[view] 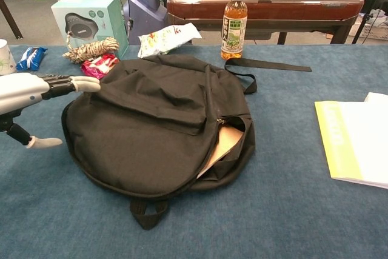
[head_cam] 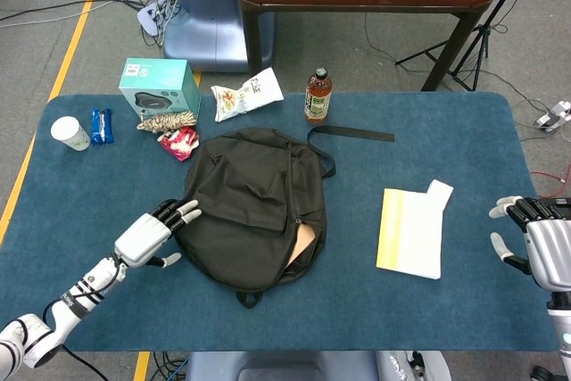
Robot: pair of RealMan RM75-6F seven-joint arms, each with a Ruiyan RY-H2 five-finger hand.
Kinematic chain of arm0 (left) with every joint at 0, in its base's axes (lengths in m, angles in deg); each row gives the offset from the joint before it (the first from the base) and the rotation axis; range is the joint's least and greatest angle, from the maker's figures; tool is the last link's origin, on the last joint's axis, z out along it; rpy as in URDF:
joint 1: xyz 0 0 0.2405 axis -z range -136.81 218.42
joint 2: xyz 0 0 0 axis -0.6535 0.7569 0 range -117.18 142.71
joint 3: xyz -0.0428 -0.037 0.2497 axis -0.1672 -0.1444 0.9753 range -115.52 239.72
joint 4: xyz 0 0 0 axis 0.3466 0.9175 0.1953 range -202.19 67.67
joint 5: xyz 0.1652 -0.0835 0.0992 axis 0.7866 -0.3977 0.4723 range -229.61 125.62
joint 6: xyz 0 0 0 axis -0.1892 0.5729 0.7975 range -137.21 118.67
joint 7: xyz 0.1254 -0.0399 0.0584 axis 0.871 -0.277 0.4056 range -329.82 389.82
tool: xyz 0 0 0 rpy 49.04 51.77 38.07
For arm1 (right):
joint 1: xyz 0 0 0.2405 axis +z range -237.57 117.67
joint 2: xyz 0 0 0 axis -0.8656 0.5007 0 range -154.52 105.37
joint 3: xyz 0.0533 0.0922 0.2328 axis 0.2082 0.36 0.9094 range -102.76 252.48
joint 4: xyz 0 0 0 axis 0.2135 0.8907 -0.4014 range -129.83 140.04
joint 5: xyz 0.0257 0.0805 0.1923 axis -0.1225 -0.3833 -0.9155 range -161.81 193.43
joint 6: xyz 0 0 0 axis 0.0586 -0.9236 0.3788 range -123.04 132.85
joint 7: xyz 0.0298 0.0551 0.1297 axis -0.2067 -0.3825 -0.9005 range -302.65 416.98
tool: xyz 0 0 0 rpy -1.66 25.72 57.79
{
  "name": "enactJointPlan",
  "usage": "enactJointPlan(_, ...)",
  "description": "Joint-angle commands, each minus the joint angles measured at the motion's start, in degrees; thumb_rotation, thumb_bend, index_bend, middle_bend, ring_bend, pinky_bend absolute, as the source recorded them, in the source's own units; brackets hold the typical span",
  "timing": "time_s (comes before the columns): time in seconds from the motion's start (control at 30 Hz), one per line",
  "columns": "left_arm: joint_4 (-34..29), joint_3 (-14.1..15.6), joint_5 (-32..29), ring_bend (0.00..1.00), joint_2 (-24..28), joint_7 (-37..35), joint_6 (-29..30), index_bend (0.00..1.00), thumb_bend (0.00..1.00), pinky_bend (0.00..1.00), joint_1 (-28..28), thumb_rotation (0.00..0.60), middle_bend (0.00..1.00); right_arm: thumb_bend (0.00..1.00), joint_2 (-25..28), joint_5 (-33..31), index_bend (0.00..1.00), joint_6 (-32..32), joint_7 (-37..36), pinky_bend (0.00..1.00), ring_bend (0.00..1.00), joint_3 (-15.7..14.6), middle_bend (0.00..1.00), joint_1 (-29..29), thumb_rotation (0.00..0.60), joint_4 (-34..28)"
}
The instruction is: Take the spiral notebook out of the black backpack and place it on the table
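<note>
The black backpack (head_cam: 254,202) (view: 157,119) lies flat in the middle of the blue table. Its side zip gapes, and a tan corner of the notebook (head_cam: 305,240) (view: 223,144) shows inside the opening. My left hand (head_cam: 156,231) (view: 27,95) is open at the backpack's left edge, fingers stretched out and reaching its fabric. My right hand (head_cam: 540,243) is open near the table's right edge, well away from the backpack; the chest view does not show it.
A yellow-edged white booklet (head_cam: 412,231) (view: 357,141) lies right of the backpack. Behind it stand a tea bottle (head_cam: 318,95), snack bag (head_cam: 246,93), teal box (head_cam: 161,86), rope bundle (head_cam: 167,121), red packet (head_cam: 182,142), paper cup (head_cam: 70,133) and blue packet (head_cam: 102,126). A strap (head_cam: 357,133) trails right.
</note>
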Motion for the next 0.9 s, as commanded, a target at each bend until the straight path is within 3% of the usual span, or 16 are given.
enactJointPlan(0.03, 3.6, 0.9, 0.8, 0.0, -2.8, 0.0, 1.3, 0.02, 0.22, 0.06, 0.8, 0.6, 0.0, 0.34, 0.2, 0.0, 0.43, -0.1, 0.1, 0.37, 0.29, -0.1, 0.34, -0.2, 0.6, -0.2)
enactJointPlan(0.2, 7.6, 1.6, 0.9, 0.0, -5.7, -0.5, 1.6, 0.04, 0.22, 0.06, 1.9, 0.6, 0.0, 0.34, 0.5, -0.2, 0.43, -0.4, 0.0, 0.37, 0.29, -0.1, 0.34, -0.6, 0.6, -0.4)
enactJointPlan(0.4, 9.3, 1.6, -0.8, 0.0, -7.9, -2.9, -0.1, 0.15, 0.22, 0.06, 3.3, 0.6, 0.0, 0.34, 0.5, -0.5, 0.43, -0.7, -0.4, 0.37, 0.29, -0.1, 0.34, -1.0, 0.6, -0.2)
enactJointPlan(0.57, 9.8, 1.4, -2.3, 0.0, -9.2, -5.4, -0.6, 0.27, 0.22, 0.06, 4.1, 0.6, 0.0, 0.34, 0.6, -0.7, 0.43, -0.8, -1.0, 0.37, 0.29, -0.1, 0.34, -1.3, 0.6, 0.3)
enactJointPlan(0.67, 9.5, 1.2, -3.4, 0.0, -9.5, -8.2, -0.7, 0.39, 0.23, 0.06, 4.2, 0.6, 0.0, 0.34, 0.5, -0.9, 0.43, -0.8, -1.4, 0.37, 0.29, -0.1, 0.34, -1.4, 0.6, 0.6)
enactJointPlan(0.77, 9.2, 0.9, -4.6, 0.0, -9.6, -10.5, -0.9, 0.48, 0.31, 0.06, 4.3, 0.6, 0.0, 0.34, 0.5, -1.0, 0.43, -0.8, -1.7, 0.37, 0.29, 0.0, 0.34, -1.5, 0.6, 0.9)
enactJointPlan(0.9, 8.3, 0.1, -6.8, 0.0, -9.5, -11.9, -2.1, 0.58, 0.51, 0.06, 4.4, 0.6, 0.0, 0.34, 0.4, -1.0, 0.43, -0.7, -2.1, 0.37, 0.29, 0.0, 0.34, -1.5, 0.6, 1.3)
